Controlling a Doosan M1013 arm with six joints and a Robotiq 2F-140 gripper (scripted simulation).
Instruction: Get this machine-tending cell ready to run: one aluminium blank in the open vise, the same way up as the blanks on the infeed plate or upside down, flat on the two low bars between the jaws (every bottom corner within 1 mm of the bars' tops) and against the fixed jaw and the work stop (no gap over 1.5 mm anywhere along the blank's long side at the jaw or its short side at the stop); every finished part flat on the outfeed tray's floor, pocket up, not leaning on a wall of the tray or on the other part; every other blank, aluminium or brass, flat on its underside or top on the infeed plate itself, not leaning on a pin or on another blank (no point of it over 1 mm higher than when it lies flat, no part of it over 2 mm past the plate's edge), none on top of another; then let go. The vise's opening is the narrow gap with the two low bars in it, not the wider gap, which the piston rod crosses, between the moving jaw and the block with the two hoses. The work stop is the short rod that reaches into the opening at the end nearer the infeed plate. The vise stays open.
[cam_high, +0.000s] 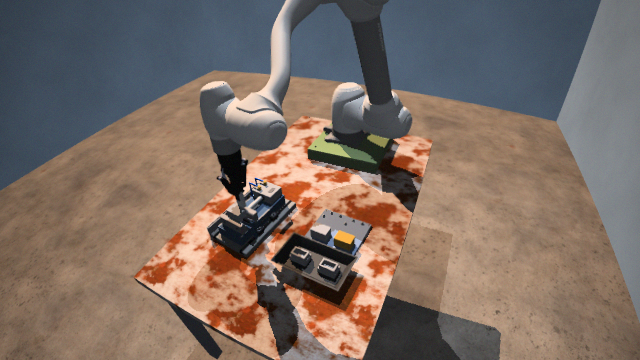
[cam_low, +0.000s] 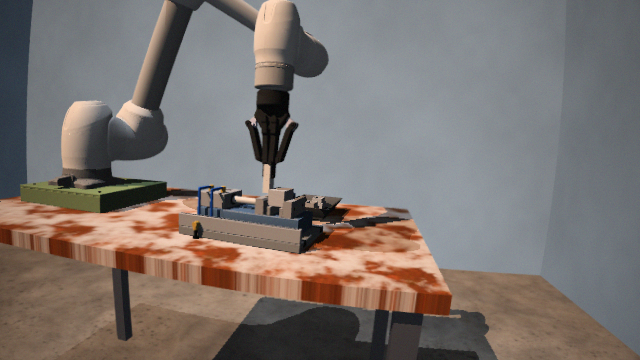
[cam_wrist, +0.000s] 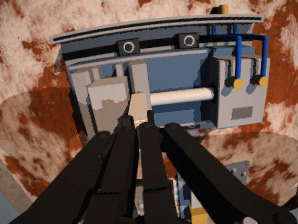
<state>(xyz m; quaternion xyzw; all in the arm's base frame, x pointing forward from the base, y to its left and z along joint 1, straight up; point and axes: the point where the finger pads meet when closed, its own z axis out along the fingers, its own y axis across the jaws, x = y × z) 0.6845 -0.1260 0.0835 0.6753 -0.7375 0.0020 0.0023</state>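
An aluminium blank (cam_low: 281, 196) (cam_wrist: 107, 100) sits in the vise's opening, between the fixed jaw (cam_low: 294, 207) (cam_wrist: 83, 100) and the moving jaw (cam_low: 261, 205) (cam_wrist: 139, 75). Its top stands above the jaws. Its underside, the bars and the work stop are hidden, so exact seating cannot be told. My gripper (cam_high: 242, 205) (cam_low: 268, 189) (cam_wrist: 140, 104) is shut and empty, its pale tips together above the moving jaw, beside the blank. An aluminium blank (cam_high: 321, 233) and a brass blank (cam_high: 344, 240) lie apart on the infeed plate (cam_high: 350, 219). Two finished parts (cam_high: 300, 256) (cam_high: 329, 268) sit apart, pocket up, in the outfeed tray (cam_high: 306, 281).
The piston rod (cam_wrist: 182, 96) runs from the moving jaw to the block with two hoses (cam_wrist: 240, 102). Small pins (cam_high: 345, 224) stand on the infeed plate. The tray's walls rise between the finished parts and the infeed plate. The arm's green base (cam_high: 345, 152) is at the far end.
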